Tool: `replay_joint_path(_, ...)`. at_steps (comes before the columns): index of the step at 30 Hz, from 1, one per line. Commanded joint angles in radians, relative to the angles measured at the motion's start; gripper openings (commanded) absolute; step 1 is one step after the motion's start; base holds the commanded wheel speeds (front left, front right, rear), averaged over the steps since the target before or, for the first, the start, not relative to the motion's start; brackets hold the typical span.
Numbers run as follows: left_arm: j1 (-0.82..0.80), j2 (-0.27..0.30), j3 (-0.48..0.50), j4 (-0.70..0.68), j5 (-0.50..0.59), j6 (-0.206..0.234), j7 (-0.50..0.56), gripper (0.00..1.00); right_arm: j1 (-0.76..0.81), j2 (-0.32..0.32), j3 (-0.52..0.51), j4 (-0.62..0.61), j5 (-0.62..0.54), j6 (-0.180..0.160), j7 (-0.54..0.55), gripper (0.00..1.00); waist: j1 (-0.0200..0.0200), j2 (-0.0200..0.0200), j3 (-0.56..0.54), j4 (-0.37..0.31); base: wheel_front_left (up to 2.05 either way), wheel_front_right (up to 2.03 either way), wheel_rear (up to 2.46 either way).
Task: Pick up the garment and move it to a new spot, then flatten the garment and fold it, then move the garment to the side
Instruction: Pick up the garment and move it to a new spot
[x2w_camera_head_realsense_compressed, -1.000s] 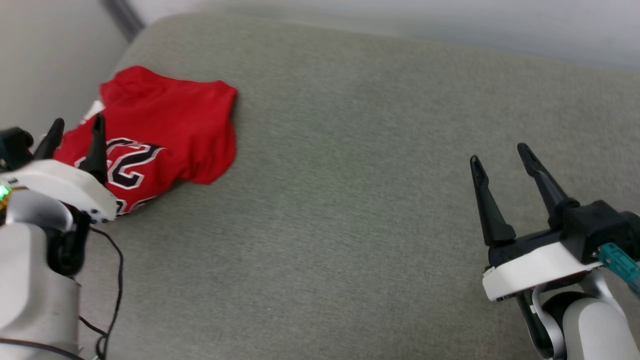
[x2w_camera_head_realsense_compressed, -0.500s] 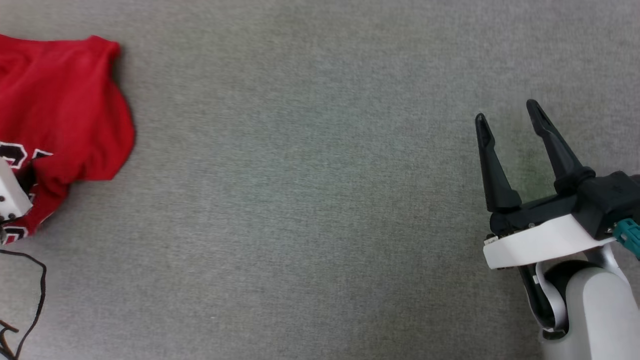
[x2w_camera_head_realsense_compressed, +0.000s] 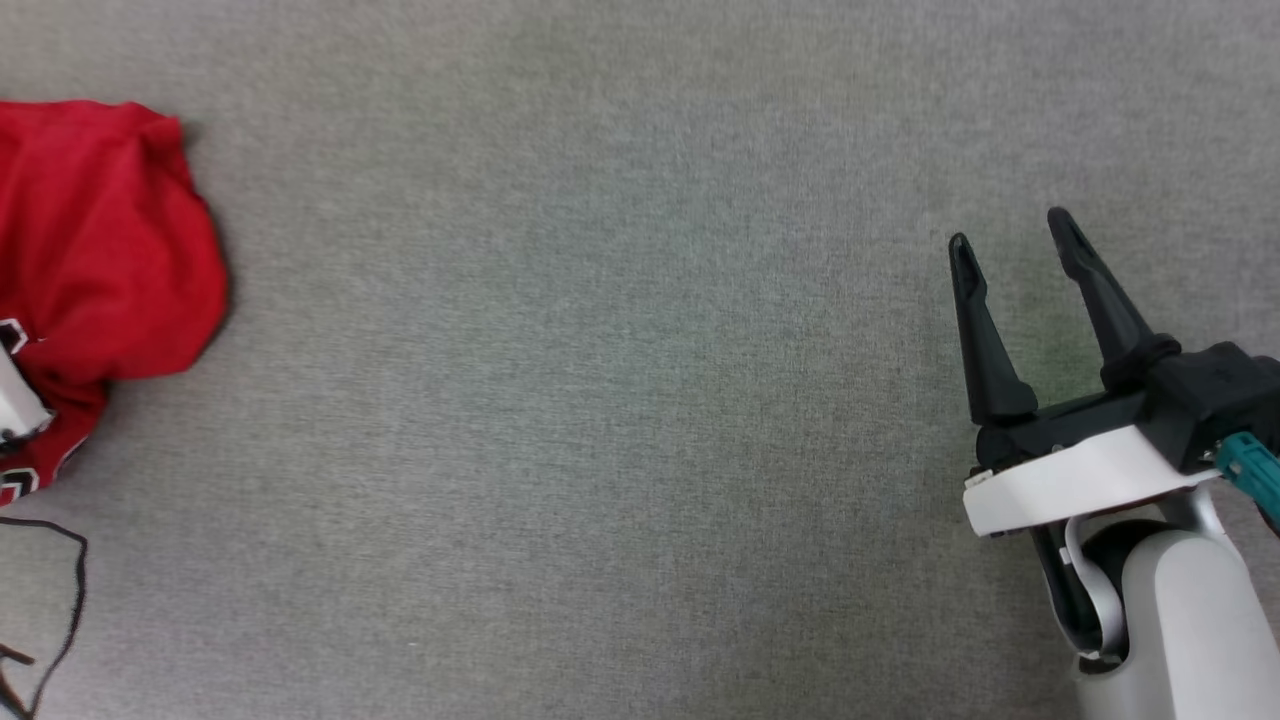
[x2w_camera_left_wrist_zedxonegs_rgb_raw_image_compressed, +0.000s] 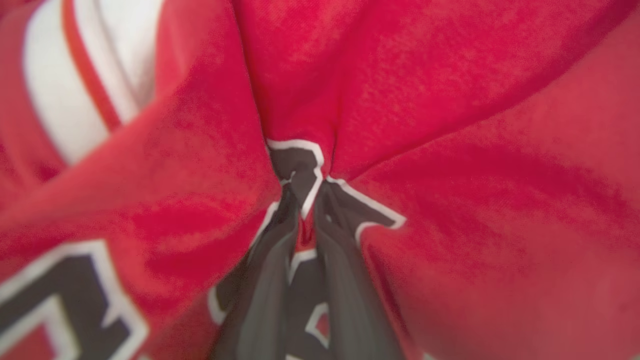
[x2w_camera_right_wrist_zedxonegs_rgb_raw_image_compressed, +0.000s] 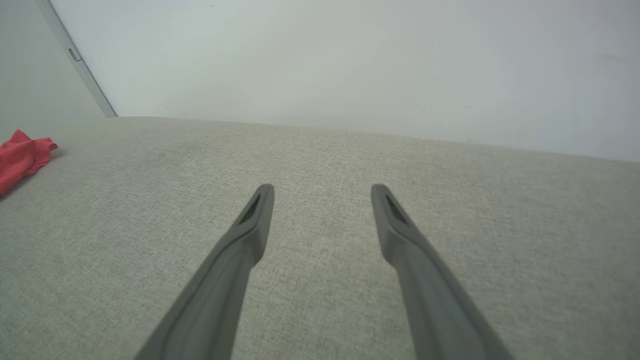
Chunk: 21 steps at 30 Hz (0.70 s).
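Red jersey cloth puckers into my left gripper (x2w_camera_left_wrist_zedxonegs_rgb_raw_image_compressed: 306, 200). Its two dark fingers are pinched together on a fold of the garment (x2w_camera_left_wrist_zedxonegs_rgb_raw_image_compressed: 450, 100), right at a black, white-outlined numeral. Creases run out from the tips in every direction, so I judge the bite to be a real one, though likely a thin one.

For the pick-up I would raise that arm slowly and straight. I would watch the wrist view for cloth sliding out between the fingers before I carry it toward the open middle of the grey upholstered surface (x2w_camera_head_realsense_compressed: 600, 400). A black cable (x2w_camera_head_realsense_compressed: 62, 560) loops just below the shirt, and I would keep the lift clear of it. My right gripper (x2w_camera_head_realsense_compressed: 1010, 232) hangs over bare upholstery with its fingers spread wide and nothing between them. I would leave it there, ready to take a second edge once the shirt is set down.

In the head view the garment (x2w_camera_head_realsense_compressed: 100, 230) lies as a crumpled heap at the far left edge, well apart from the right gripper. Up close I see a white sleeve (x2w_camera_left_wrist_zedxonegs_rgb_raw_image_compressed: 55, 85) with a red stripe, rumpled folds, and parts of the lettering.
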Motion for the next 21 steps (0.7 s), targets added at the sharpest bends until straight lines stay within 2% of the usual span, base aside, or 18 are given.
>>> replay_joint_path(1, 0.041, -0.042, -0.032, 0.029, 0.017, 0.001, -0.011, 0.0, 0.007, 0.0, 0.0, 0.008, 0.005, 0.0, -0.005, 1.0, -0.0001, 0.0, -0.039, 0.014, 0.0, 0.0, 0.0)
replay_joint_path(7, -0.002, -0.007, -0.046, -0.003, 0.076, 0.012, -0.232, 0.0, 0.044, 0.0, -0.002, 0.032, 0.028, 0.0, -0.02, 1.0, -0.0001, 0.0, -0.158, 0.033, 0.0, 0.0, 0.0)
replay_joint_path(15, -0.039, -0.047, -0.07, -0.042, 0.158, 0.053, -0.508, 0.0, 0.106, 0.0, -0.029, 0.058, 0.07, 0.0, -0.037, 1.0, -0.0001, 0.0, -0.325, 0.036, 0.0, 0.0, 0.0)
replay_joint_path(21, -0.04, -0.089, -0.079, -0.118, 0.189, 0.082, -0.672, 0.0, 0.153, 0.001, -0.049, 0.053, 0.078, 0.0, -0.03, 1.0, -0.0001, 0.0, -0.411, 0.01, 0.0, 0.0, 0.0)
